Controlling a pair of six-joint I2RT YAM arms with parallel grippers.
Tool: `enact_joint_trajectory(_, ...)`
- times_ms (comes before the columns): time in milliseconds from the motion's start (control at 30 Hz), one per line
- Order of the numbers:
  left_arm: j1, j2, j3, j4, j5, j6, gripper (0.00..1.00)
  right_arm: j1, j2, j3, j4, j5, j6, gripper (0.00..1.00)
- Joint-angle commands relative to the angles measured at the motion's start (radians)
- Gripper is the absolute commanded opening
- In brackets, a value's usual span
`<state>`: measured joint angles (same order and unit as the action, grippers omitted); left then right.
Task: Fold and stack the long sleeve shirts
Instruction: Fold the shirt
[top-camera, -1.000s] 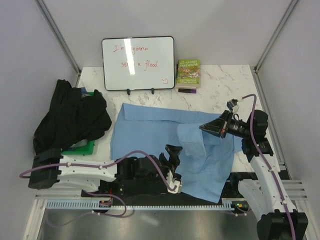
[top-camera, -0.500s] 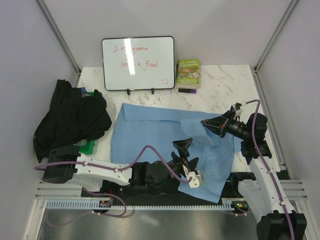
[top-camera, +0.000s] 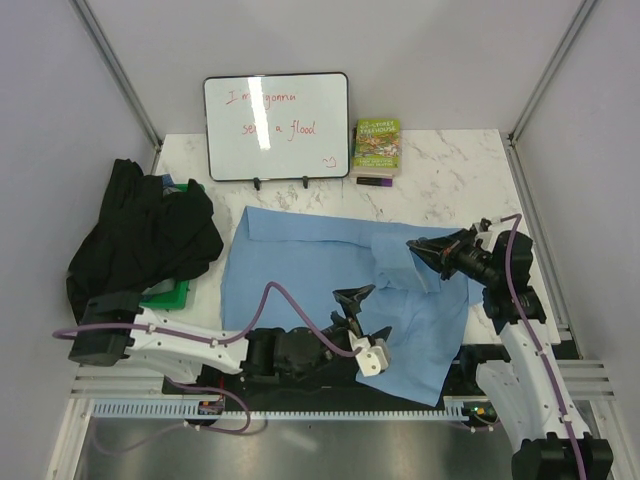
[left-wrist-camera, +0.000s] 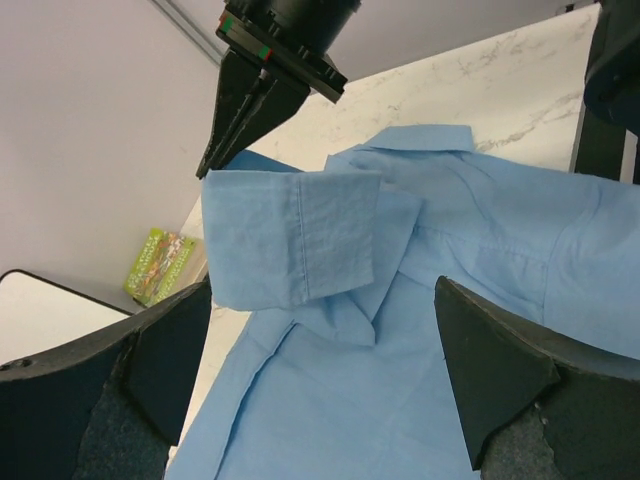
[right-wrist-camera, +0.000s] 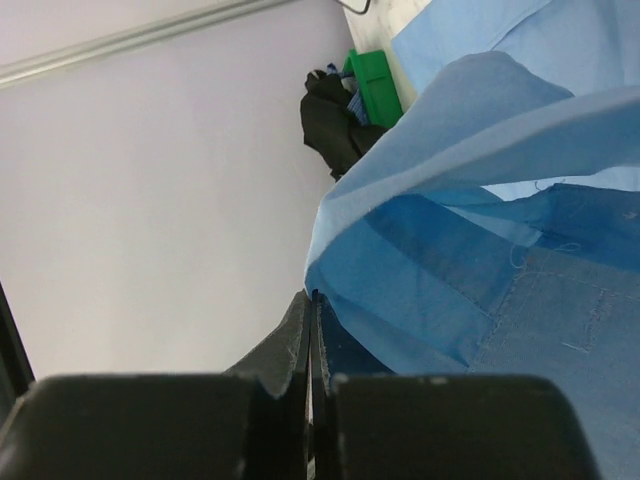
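The light blue long sleeve shirt lies spread across the middle of the table, collar toward the right. My right gripper is shut on its sleeve cuff and holds it lifted and doubled over the shirt's body. In the right wrist view the right gripper pinches the blue cloth at the fingertips. My left gripper hovers open over the shirt's near part with nothing in it; the left gripper has only flat blue cloth below. The black long sleeve shirt sits heaped at the far left.
A whiteboard stands at the back with a green-covered book beside it. A green bin sits under the black heap. Grey walls close in both sides of the marble table.
My right gripper has drawn the held sleeve slightly right and back, and its wrist has dropped. The left gripper, still open, swung right over the shirt and came partly back.
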<state>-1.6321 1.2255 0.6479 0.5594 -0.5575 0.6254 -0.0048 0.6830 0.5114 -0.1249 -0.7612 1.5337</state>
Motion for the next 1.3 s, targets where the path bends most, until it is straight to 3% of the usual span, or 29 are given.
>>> enact_joint_trajectory(0, -0.006, 0.122, -0.027, 0.336, -0.05, 0.06, 1.0, 0.023, -0.019, 0.05, -0.078, 0.092, 0.043, 0.0)
enact_joint_trajectory(133, -0.002, 0.377, -0.002, 0.705, -0.123, 0.346, 1.0, 0.032, 0.009, 0.081, -0.12, 0.128, 0.078, 0.0)
enact_joint_trajectory(200, 0.006, 0.451, 0.015, 0.925, -0.139, 0.42, 1.0, 0.046, 0.013, 0.098, -0.179, 0.149, 0.094, 0.0)
enact_joint_trajectory(300, 0.012, 0.58, 0.061, 1.087, -0.165, 0.511, 1.0, 0.049, 0.021, 0.116, -0.222, 0.165, 0.106, 0.0)
enact_joint_trajectory(700, 0.123, 0.739, 0.213, 1.105, -0.147, 0.527, 0.99, 0.057, -0.008, 0.142, -0.334, 0.166, 0.074, 0.0)
enact_joint_trajectory(1100, 0.121, 0.793, 0.259, 1.105, -0.145, 0.493, 0.99, 0.057, -0.002, 0.137, -0.317, 0.157, 0.102, 0.0)
enact_joint_trajectory(1267, 0.181, 0.743, 0.236, 1.103, -0.139, 0.497, 0.9, 0.057, 0.0, 0.141, -0.326, 0.151, 0.089, 0.0)
